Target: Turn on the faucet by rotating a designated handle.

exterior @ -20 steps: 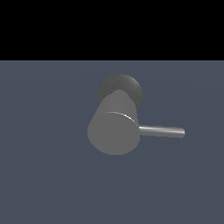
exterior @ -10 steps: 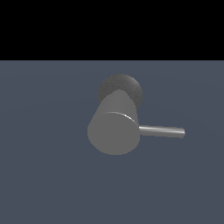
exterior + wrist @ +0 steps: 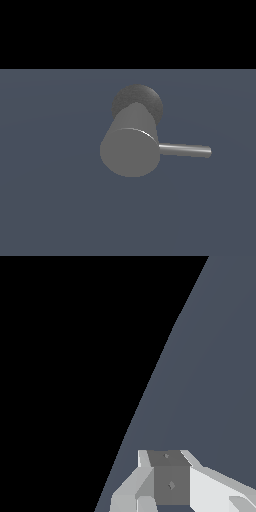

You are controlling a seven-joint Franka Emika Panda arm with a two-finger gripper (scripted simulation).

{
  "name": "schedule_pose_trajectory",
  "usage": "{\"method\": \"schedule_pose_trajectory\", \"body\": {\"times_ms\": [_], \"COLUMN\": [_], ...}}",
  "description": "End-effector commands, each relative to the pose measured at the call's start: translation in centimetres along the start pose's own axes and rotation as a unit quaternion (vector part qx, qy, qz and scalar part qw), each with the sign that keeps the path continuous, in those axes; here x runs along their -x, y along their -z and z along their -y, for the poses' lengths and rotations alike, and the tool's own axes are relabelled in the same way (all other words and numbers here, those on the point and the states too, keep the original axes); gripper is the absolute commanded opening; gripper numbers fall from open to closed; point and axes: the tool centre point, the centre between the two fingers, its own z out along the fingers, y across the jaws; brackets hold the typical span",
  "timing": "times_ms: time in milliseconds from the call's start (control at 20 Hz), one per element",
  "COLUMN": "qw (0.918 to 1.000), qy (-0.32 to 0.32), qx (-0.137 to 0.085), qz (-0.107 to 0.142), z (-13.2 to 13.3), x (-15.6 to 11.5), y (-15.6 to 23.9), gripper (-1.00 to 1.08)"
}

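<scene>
The faucet [image 3: 131,145] is a thick matte grey cylinder with its flat round end face toward the exterior view, rising from a darker rounded base [image 3: 140,100]. The handle [image 3: 184,149] is a thin grey rod that sticks out level from the cylinder's side toward the exterior view's right. My gripper does not show in the exterior view. In the wrist view only part of the gripper [image 3: 167,476] shows at the picture's edge, as white finger bodies with a grey pad, over bare floor. Neither faucet nor handle shows in the wrist view.
A flat blue-grey floor [image 3: 55,190] surrounds the faucet, with black background above it. The wrist view shows the same floor [image 3: 215,366] beside black emptiness.
</scene>
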Motion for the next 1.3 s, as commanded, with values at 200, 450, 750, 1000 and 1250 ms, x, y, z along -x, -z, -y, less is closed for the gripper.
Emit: {"method": "schedule_pose_trajectory", "body": {"times_ms": [200,450,750,1000,1250], "qw": [0.9885,0.9651,0.9219,0.8748,0.819], "qy": [-0.048,-0.097,-0.168,-0.238,-0.314], "qx": [-0.099,-0.164,-0.227,-0.266,-0.292], "qz": [-0.103,-0.179,-0.265,-0.328,-0.381], "z": [-2.6,-6.1,-11.8,-17.7,-24.1], "x": [-3.1,-4.9,-6.1,-6.1,-5.0], "y": [4.7,8.1,11.5,13.4,14.2], "gripper": [-1.0,-1.0,-1.0,-1.0,-1.0]}}
